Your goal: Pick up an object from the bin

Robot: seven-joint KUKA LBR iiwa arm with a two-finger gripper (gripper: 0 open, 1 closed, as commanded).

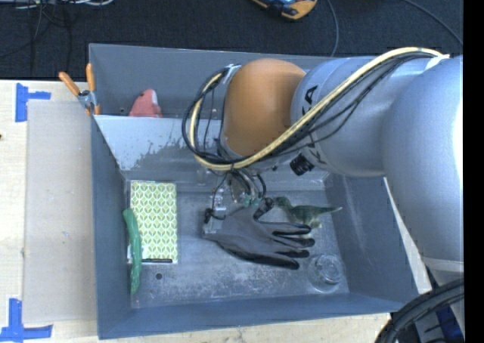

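My gripper (pixel 236 196) hangs below the orange dome at the middle of the bin, low over the floor. Its tip is right above the cuff end of a dark grey glove (pixel 253 242), which lies flat with its black fingers pointing right. A small green toy dinosaur (pixel 302 214) lies just right of the gripper, touching the glove's upper edge. Whether anything is between the gripper's tips is hidden by the wrist and cables.
A green-patterned flat box (pixel 153 222) lies at the left, with a green strip (pixel 133 251) along its left side. A clear round lid (pixel 327 270) sits at the front right. A pink thing (pixel 146 104) rests against the back left wall.
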